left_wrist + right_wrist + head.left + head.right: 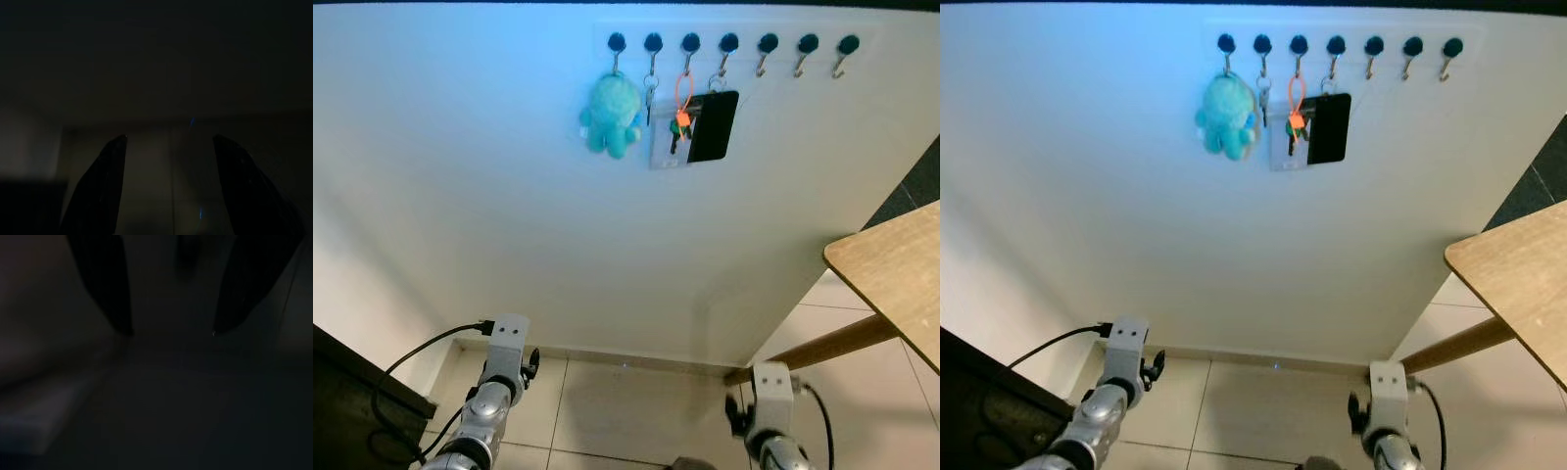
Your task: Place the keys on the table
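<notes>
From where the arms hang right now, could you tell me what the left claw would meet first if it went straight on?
Probably the tiled floor near the base of the wall. The left claw hangs open, pointing downward, with nothing visible between its fingers; the wrist view is too dark to be certain.

Teal plush toy (611,115), orange key loop (683,93), black card (713,126).

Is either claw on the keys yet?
No. The keys hang on the hook rack up the wall, while both arms hang low by the floor.
</notes>
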Available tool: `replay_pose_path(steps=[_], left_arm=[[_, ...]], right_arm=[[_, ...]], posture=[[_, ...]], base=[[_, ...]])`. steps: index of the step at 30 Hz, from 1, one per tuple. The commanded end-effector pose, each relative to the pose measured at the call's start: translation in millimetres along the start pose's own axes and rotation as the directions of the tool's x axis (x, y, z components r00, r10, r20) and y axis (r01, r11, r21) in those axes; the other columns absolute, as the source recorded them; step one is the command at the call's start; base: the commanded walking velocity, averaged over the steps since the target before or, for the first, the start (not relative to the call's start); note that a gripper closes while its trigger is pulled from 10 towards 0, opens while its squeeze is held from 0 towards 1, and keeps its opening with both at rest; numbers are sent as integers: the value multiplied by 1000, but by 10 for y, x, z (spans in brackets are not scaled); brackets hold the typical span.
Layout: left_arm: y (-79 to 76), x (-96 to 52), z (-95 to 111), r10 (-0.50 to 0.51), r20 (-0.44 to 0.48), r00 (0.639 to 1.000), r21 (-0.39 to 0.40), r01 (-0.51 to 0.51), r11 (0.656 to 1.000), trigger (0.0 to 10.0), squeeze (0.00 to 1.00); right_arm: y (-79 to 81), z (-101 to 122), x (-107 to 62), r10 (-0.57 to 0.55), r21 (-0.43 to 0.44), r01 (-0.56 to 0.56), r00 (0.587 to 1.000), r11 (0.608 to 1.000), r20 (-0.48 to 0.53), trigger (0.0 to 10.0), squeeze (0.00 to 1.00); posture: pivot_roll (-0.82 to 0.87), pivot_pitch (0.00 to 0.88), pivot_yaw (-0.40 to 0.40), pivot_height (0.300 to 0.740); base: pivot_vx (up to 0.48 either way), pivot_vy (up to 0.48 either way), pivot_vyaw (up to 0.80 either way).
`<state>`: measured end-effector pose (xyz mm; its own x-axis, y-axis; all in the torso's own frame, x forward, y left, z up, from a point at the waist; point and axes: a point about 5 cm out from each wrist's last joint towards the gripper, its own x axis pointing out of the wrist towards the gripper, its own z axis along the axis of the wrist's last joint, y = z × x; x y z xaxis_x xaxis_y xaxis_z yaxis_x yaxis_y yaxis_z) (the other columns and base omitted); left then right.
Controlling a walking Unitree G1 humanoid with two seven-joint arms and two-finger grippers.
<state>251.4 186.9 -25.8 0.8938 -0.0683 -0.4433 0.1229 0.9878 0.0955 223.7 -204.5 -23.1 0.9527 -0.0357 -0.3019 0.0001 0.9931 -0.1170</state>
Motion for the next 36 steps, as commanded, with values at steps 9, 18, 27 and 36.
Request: replay_pose_path(steps=[9, 18, 27, 36], left_arm=[[89, 36, 779, -45, 409, 911, 0, 50, 999, 10000, 255], [-124, -32, 1435, -91, 646, 758, -1, 119, 993, 10000, 176], [-223, -133, 1790, -106, 730, 675, -30, 187, 982, 10000, 94], [-413, -279, 1989, -239, 772, 589, 67, 298, 952, 10000, 0]], right_arm=[[23, 1305, 190, -43, 41, 23, 814, 999, 579, 10000, 0], [119, 2347, 225, -29, 108, -90, 622, 990, 782, 10000, 1000], [224, 2867, 247, 76, 78, -249, 556, 965, 828, 10000, 0], [325, 3006, 310, 186, -19, -288, 565, 957, 804, 10000, 0]], posture=[[17, 68, 30, 740], [20, 69, 28, 740], [14, 70, 26, 740], [20, 72, 19, 740]], base=[[0, 0, 0], [0, 0, 0], [0, 0, 0], [0, 0, 0]])
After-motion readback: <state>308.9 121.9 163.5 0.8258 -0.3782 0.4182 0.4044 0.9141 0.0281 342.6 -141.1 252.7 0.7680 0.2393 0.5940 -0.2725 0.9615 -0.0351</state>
